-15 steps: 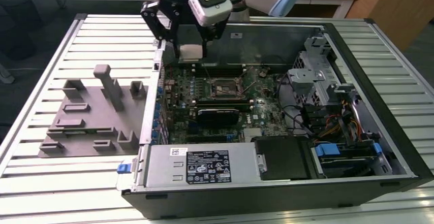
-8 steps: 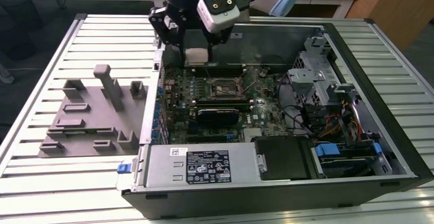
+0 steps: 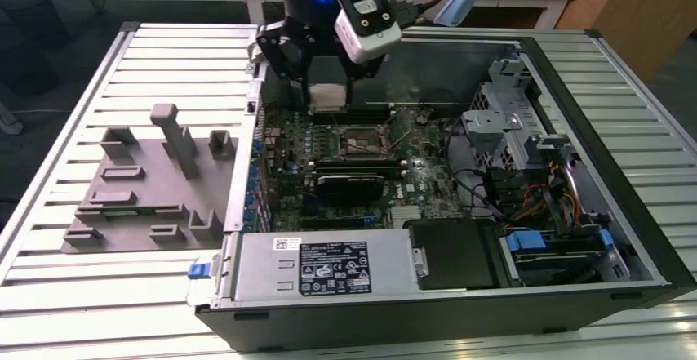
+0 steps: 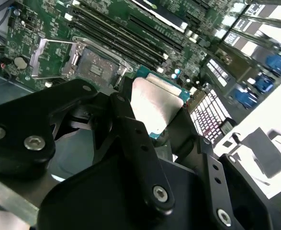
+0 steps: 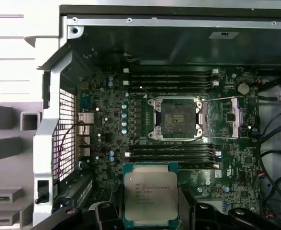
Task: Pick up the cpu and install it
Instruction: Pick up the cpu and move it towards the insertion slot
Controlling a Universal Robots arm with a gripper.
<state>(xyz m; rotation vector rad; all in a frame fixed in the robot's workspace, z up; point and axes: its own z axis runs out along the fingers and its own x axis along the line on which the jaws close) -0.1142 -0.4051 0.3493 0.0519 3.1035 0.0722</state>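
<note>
My gripper (image 3: 329, 99) is shut on the cpu (image 3: 329, 95), a small flat square chip with a pale silver top, and holds it above the back part of the motherboard inside the computer case (image 3: 436, 295). In the first wrist view the cpu (image 5: 150, 194) sits between the black fingers (image 5: 103, 212), short of the open black socket (image 5: 177, 120), whose metal frame is swung aside. In the second wrist view the cpu (image 4: 154, 103) hangs tilted, with the socket (image 4: 90, 64) beyond it. The socket (image 3: 363, 141) lies just in front of the gripper in the exterior view.
A grey fixture plate (image 3: 142, 188) with upright blocks lies on the slatted table at the exterior view's left of the case. Memory slots (image 5: 171, 79) flank the socket. A drive cage and cables (image 3: 523, 164) fill the case's right side; the power supply (image 3: 326, 266) sits in front.
</note>
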